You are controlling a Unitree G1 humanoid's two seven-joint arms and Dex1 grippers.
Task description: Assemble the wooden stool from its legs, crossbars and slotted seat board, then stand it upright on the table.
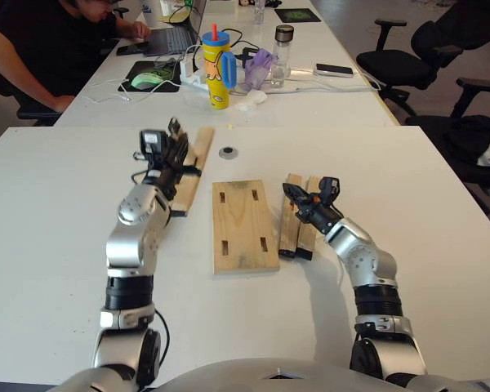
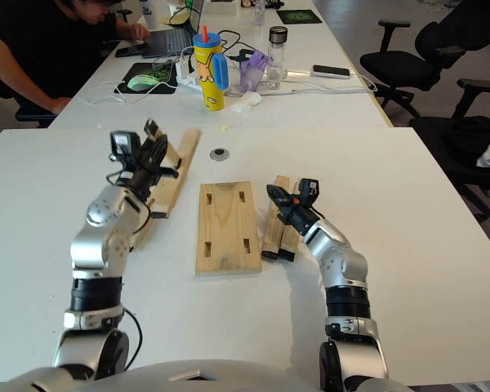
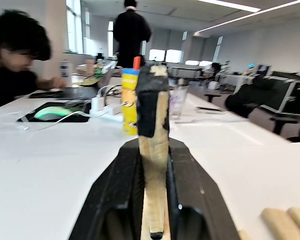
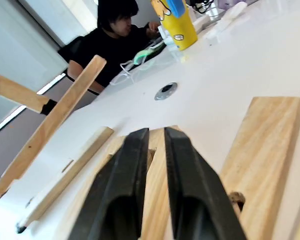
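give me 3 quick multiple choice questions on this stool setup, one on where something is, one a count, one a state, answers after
1. Where is the seat board?
A. flat on the table, between the two arms
B. standing on edge beside the yellow cup
C. leaning against an office chair

2. How many slots show in the seat board?
A. two
B. four
C. six

3. What state is the left gripper in?
A. open over bare table
B. shut on a wooden crossbar
C. shut on the seat board

Answers:
1 A, the head views show it lying flat mid-table with an arm on each side.
2 B, there is a pair of slots near each end.
3 B, the left wrist view shows a crossbar clamped between its fingers.
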